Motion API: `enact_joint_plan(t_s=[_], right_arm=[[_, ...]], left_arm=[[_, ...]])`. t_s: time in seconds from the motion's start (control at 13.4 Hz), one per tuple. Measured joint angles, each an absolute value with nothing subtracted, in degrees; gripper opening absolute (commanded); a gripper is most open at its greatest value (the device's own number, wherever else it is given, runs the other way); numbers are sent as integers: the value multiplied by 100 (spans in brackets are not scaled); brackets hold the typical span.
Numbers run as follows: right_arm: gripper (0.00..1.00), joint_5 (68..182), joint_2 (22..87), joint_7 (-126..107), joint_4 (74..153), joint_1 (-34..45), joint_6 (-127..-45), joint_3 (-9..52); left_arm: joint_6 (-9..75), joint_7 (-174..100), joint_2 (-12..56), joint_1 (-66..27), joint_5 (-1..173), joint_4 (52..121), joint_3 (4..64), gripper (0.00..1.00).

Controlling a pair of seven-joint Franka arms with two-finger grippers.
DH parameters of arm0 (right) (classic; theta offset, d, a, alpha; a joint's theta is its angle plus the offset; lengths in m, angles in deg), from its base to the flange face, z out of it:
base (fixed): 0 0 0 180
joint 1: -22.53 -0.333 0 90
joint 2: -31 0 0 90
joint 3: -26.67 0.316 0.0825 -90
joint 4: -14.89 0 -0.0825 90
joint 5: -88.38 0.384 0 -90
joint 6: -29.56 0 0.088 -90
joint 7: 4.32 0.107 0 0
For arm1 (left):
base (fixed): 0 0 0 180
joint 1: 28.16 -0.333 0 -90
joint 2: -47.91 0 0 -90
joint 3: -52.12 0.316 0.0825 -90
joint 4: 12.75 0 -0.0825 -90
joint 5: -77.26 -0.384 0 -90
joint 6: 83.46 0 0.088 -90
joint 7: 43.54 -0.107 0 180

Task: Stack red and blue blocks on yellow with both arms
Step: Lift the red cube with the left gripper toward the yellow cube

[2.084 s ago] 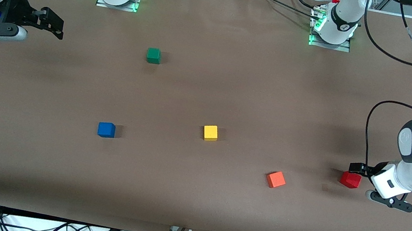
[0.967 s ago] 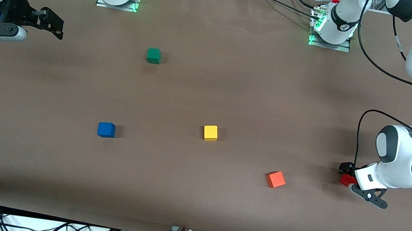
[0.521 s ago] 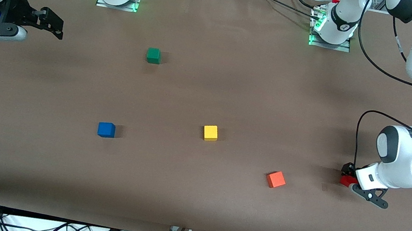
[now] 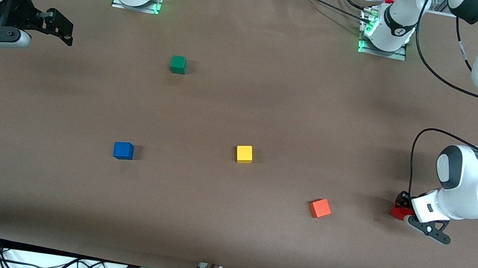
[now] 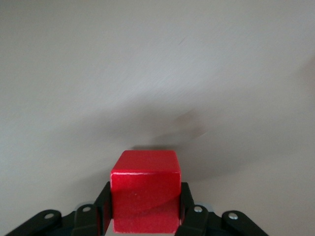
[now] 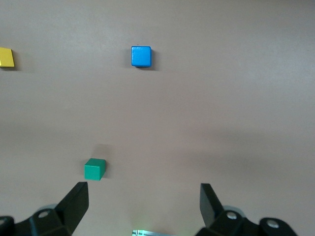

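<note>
The left gripper [image 5: 145,221] sits low at the left arm's end of the table [image 4: 224,227], fingers [image 5: 103,209] pressed on both sides of the small matte deep red cube [image 5: 145,196]. The small matte yellow cube [image 4: 244,154] lies mid-table, well apart, the lighter orange cube [image 4: 320,208] between. The right gripper [image 6: 142,206] waits, fingers wide; the bright blue cube [image 4: 123,150] rests toward the right arm's end.

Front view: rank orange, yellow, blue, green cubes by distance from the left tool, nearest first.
Left tool sits at the red block.
1. Orange cube, closest to it.
2. Yellow cube, mid-table.
3. Blue cube, toward the right arm's end.
4. Green cube, nearest the bases; close to blue.
</note>
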State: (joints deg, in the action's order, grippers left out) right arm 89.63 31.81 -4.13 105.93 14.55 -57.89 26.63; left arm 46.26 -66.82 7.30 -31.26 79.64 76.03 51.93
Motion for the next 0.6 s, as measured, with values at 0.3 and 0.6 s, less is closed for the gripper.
enact_joint_plan(t_s=[0.3, 0.6], right_arm=[[100, 8963, 3181, -413, 10593, 1456, -5791, 2664], [100, 8963, 3208, -415, 10593, 1455, -5960, 2688]], left_arm=[[3773, -5246, 974, -2708, 7964, 7041, 4697, 0], [3582, -3175, 1036, -1531, 7963, 6625, 4626, 0]])
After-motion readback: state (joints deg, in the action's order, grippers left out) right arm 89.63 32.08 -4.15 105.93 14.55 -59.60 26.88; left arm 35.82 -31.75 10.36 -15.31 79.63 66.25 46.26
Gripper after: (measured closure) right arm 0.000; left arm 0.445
